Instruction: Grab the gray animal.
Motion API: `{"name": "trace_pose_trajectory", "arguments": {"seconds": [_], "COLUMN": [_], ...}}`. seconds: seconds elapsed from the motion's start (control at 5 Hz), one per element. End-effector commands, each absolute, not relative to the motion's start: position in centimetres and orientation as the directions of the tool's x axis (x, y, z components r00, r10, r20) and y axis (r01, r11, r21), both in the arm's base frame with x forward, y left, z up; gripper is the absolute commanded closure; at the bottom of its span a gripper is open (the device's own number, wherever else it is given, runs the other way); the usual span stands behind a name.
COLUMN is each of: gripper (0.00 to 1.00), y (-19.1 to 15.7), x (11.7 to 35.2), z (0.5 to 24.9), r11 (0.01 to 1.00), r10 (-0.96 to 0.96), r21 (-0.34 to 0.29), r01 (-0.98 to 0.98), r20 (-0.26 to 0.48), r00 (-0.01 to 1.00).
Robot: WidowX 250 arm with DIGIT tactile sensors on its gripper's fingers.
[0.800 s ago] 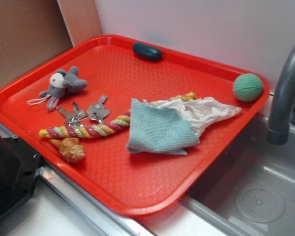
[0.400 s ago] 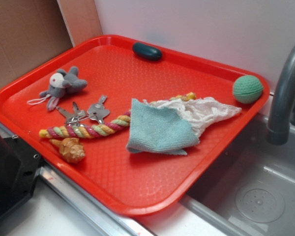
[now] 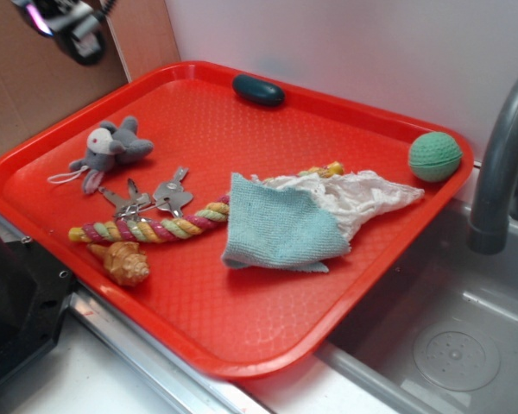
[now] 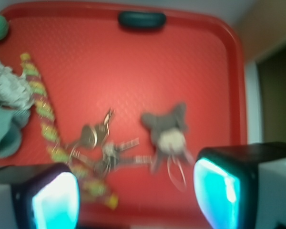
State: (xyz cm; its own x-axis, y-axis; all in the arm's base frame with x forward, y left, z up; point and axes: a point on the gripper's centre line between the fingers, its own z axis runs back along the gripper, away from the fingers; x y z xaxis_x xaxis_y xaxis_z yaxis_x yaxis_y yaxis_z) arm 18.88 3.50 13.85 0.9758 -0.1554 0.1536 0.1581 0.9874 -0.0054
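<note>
Since the earlier exterior frames, where no arm showed at all, the tool [image 4: 136, 195] has entered at the upper left corner of that view, high above the tray's left rim. Its two fingers [image 4: 55, 200] stand wide apart in the wrist view, with nothing between them: open and empty.

Below and slightly ahead of the tool lies the gray animal [image 3: 110, 149], flat on the red tray [image 3: 242, 336] near its left side, white face up and the thin string loop trailing toward the rim. In the wrist view the gray animal [image 4: 168, 131] sits nearer the right finger than the left, so the tool is not yet centred on it.

Just beside the toy lie the keys [image 3: 151, 200], then the braided rope [image 3: 147, 228] and the seashell [image 3: 123, 262]; nothing on the tray has shifted but the green ball, which has rolled slightly.

Judgement: approach has only begun. Next step likely calls for a small lateral correction, then descent; the keys are close enough to be caught by a finger.
</note>
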Motion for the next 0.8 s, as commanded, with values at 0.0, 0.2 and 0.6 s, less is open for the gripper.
{"name": "trace_pose_trajectory", "arguments": {"seconds": [0.0, 0.2, 0.6], "gripper": [0.0, 0.0, 0.0], "y": [6.1, 6.5, 9.1], "x": [21.4, 20.5, 19.2], "z": [6.8, 5.1, 4.3], "r11": [0.965, 0.956, 0.955], "r10": [-0.258, -0.291, -0.295], "r21": [-0.006, 0.0, 0.041], "r01": [0.26, 0.292, 0.293], "r20": [0.119, 0.068, 0.055], "r00": [0.959, 0.954, 0.954]}}
